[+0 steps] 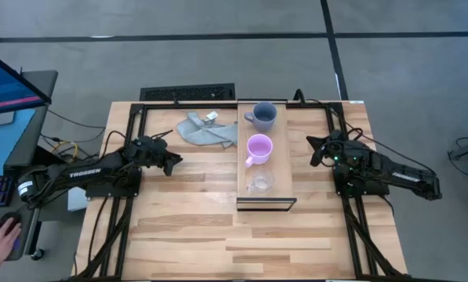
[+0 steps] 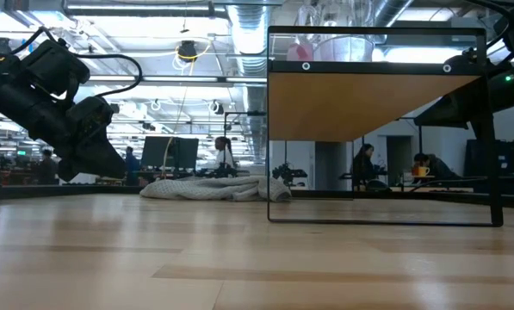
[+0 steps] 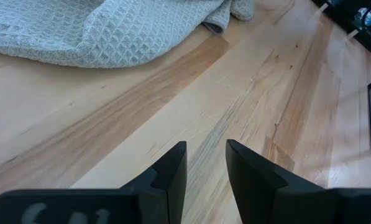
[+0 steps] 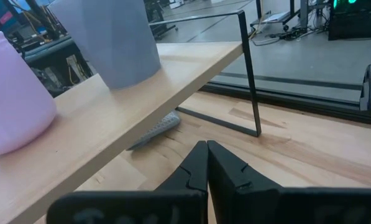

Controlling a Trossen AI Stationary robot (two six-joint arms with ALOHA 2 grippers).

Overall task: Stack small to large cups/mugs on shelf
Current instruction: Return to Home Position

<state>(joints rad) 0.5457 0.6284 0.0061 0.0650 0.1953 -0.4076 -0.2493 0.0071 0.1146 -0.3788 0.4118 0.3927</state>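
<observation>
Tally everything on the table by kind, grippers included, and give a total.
Handled mugs: 2 (blue-grey mug, pink mug)
Clear glass cup: 1
Shelf: 1
Grey cloth: 1
Grippers: 2 (left gripper, right gripper)
Total: 7

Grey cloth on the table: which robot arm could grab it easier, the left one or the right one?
Probably the left. The left gripper hangs slightly open near the grey cloth, nothing between them. The right gripper is shut and sits beyond the shelf, which stands in its way.
</observation>
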